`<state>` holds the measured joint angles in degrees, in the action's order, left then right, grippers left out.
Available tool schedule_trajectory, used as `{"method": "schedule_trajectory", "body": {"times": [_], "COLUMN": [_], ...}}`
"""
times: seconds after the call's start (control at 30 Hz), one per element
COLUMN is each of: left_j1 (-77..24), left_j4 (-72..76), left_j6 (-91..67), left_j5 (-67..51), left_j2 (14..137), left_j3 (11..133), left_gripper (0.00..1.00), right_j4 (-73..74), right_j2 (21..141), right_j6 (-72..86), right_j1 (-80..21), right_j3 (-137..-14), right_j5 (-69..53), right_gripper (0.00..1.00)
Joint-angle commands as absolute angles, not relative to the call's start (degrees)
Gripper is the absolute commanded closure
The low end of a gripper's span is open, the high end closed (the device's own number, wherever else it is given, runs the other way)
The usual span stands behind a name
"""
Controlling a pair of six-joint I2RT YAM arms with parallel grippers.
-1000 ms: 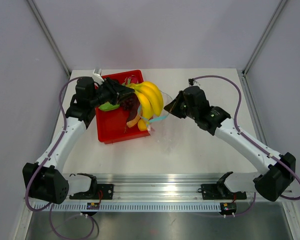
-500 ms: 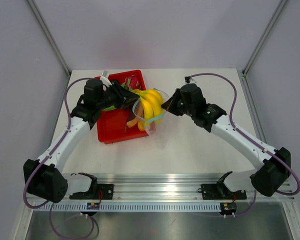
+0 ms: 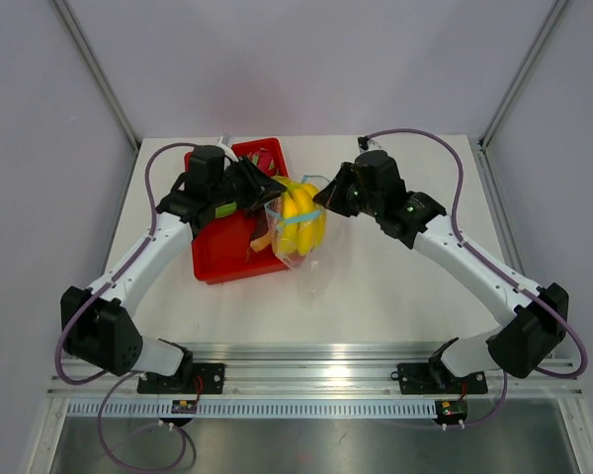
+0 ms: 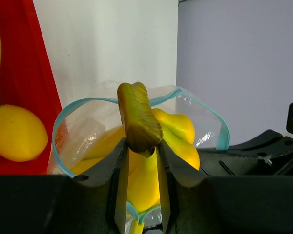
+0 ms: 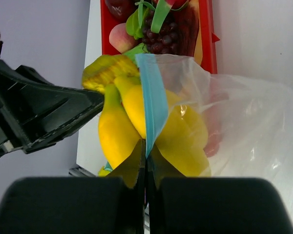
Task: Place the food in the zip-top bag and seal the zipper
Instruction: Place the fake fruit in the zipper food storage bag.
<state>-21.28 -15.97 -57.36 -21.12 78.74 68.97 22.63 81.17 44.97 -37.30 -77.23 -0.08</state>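
Observation:
The yellow banana bunch (image 3: 301, 219) hangs by its brownish stem (image 4: 138, 117), and my left gripper (image 4: 140, 146) is shut on that stem. The bananas sit inside the mouth of the clear zip-top bag (image 3: 298, 259), which stands open and upright beside the tray. Its teal zipper (image 4: 219, 126) loops round the bunch. My right gripper (image 5: 146, 144) is shut on the zipper strip (image 5: 152, 97) at the bag's right side. More food stays in the tray: purple grapes (image 5: 161, 39), a yellow citrus (image 4: 14, 132), a long tan-orange piece (image 3: 260, 237).
The red tray (image 3: 222, 259) lies left of the bag, under my left arm. The white table (image 3: 395, 286) stretches to the right and front. Grey walls close in on the back and sides, and a metal rail (image 3: 306, 355) runs along the near edge.
My left gripper has carried the banana bunch rightward and turned it down into the bag. My right gripper has drawn the bag's mouth up and left, so the bag now stands around the bananas.

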Motion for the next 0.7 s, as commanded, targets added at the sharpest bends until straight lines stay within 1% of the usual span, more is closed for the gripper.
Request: {"method": "schedule_trajectory", "body": {"times": [0.0,0.17,0.27,0.53,0.67], "left_j1": [-24.25,-27.68,-28.39,-28.3,-28.39], "left_j4": [-14.68,-16.17,-18.19,-18.11,-16.52], "left_j6": [-56.51,-55.2,-53.35,-50.45,-48.78], "left_j5": [-22.14,-24.08,-24.79,-23.03,-25.04], "left_j2": [82.08,83.85,82.89,77.0,75.94], "left_j3": [73.21,77.07,78.05,74.98,73.74], "left_gripper": [1.0,1.0,1.0,1.0,1.0], "right_j4": [19.25,21.44,23.11,24.96,24.87], "right_j2": [78.75,78.66,79.45,81.47,82.18], "right_j6": [44.21,41.84,40.17,39.29,39.02], "right_j1": [-37.97,-37.88,-37.18,-34.81,-34.72], "right_j3": [-79.98,-79.54,-80.77,-82.35,-83.05], "right_j5": [-5.27,-2.99,-1.94,-1.67,-1.58], "right_gripper": [1.0,1.0,1.0,1.0,1.0]}}
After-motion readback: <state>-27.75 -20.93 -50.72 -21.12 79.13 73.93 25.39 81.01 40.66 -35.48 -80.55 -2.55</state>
